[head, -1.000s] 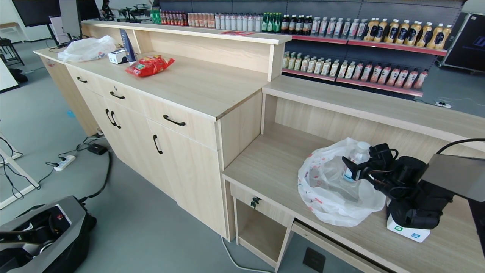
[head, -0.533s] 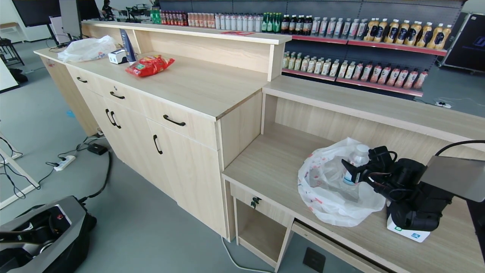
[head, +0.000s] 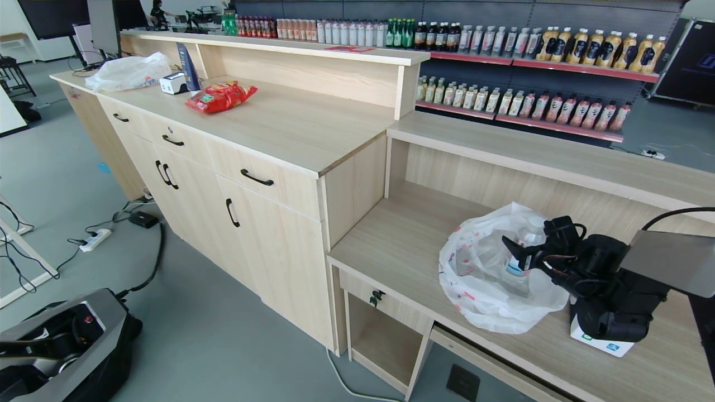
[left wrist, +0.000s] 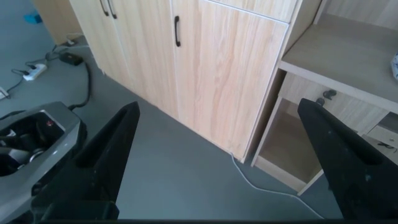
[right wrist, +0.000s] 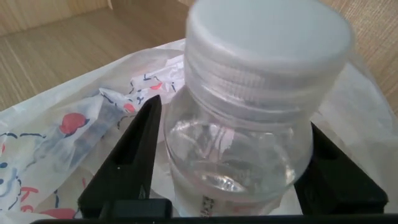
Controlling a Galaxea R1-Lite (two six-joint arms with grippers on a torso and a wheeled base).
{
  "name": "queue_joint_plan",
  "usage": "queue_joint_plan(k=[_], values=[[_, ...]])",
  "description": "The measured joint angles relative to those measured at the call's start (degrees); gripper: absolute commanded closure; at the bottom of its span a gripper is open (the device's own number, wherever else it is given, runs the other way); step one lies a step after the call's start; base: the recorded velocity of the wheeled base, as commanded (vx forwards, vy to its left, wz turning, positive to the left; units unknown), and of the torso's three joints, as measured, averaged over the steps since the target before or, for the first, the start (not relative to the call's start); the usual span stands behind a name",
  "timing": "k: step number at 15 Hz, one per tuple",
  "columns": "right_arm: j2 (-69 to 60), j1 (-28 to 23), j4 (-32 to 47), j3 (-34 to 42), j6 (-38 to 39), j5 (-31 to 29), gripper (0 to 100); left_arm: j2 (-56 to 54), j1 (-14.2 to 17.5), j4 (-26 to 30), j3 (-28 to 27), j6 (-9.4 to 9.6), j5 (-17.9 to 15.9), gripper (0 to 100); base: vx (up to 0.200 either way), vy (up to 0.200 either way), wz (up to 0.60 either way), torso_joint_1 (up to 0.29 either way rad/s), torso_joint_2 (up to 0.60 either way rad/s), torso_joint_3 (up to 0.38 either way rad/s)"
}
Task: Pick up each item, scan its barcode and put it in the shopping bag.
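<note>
1 bottle (right wrist: 249,137) at shopping bag (head: 480,290), white box (head: 600,341) beside, red packet (head: 220,96) afar

Clear bottle (right wrist: 239,149) with white cap (right wrist: 268,37) is loose between the black jaws of the right gripper (right wrist: 235,115). Printed shopping bag (right wrist: 74,143) lies beneath it, on the wooden counter (right wrist: 56,56).

No words or numbers can be read anywhere. The white bag (head: 491,301) on the table (head: 402,240) carries red and blue printed marks, too crumpled to make out. The clear bottle (right wrist: 242,137) inside it has a few tiny dark characters low on its side, too small to read. A white box (head: 600,340) beside the bag shows one green square sign and one blue. The red snack pack (head: 220,96) on the higher table (head: 301,128) has green and yellow print, illegible. Labels on the shelf bottles (head: 519,100) show only as colour bands. A black case (head: 690,61) bears part of a blue letter.
</note>
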Motion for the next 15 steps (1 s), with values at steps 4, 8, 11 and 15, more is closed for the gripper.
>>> queue_joint_plan(k=[4, 8, 11, 15], values=[[-2.07, 0.12, 1.58, 0.41, 0.30, 0.05, 0, 0.00, 0.00, 0.00, 0.00, 0.00, 0.02, 0, 0.000, 0.000, 0.00, 0.000, 0.00, 0.000], [-14.73, 1.00, 11.50, 3.41, -2.21, 0.35, 0, 0.00, 0.00, 0.00, 0.00, 0.00, 0.00, 0, 0.000, 0.000, 0.00, 0.000, 0.00, 0.000], [-32.31, 1.39, 21.89, 9.97, -8.80, 0.39, 0, 0.00, -0.02, 0.00, 0.00, 0.00, 0.00, 0, 0.000, 0.000, -0.40, 0.000, 0.00, 0.002], [-55.60, 0.54, 34.90, 19.02, -16.01, -2.68, 0, 0.00, 0.00, 0.02, -0.02, 0.00, 0.00, 0, 0.000, 0.000, -0.60, 0.001, 0.00, 0.004]])
